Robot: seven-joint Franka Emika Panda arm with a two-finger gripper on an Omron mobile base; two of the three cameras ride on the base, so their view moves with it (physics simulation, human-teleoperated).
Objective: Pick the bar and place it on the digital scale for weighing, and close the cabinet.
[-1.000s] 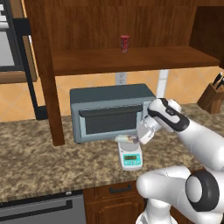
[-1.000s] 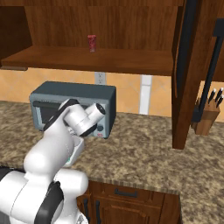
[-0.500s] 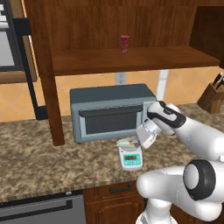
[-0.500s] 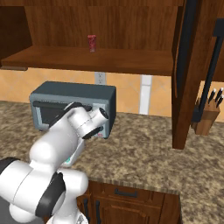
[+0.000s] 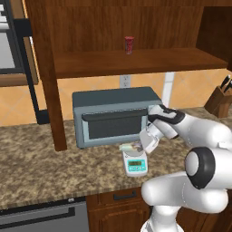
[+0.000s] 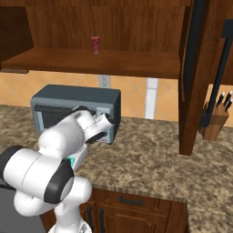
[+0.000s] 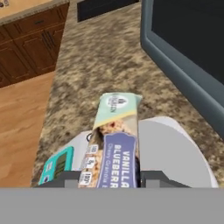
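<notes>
- A dark-brown wooden cabinet [image 5: 122,31] hangs on the wall with its interior exposed; one door [image 5: 47,72] stands open at the left of the left base view, and another door [image 6: 195,77] with a black bar handle stands open at the right of the right base view.
- A small red can [image 5: 129,45] stands upright on the cabinet's shelf.
- Below, on the speckled granite counter [image 5: 41,167], sits a grey-blue toaster oven [image 5: 115,115].
- Just in front of the toaster oven is the digital scale [image 5: 135,163], white and pale teal, with a round silvery platter [image 7: 175,153] and a green display [image 7: 57,164].
- The gripper [image 7: 109,178] is clamped on the bar [image 7: 113,142], a granola bar in a pale wrapper with a purple label, which it holds over the platter. Whether the bar touches the platter cannot be told.
- The white robot arm [image 5: 199,131] reaches in from the right.
- A wooden knife block [image 5: 220,99] stands at the far right of the counter.
</notes>
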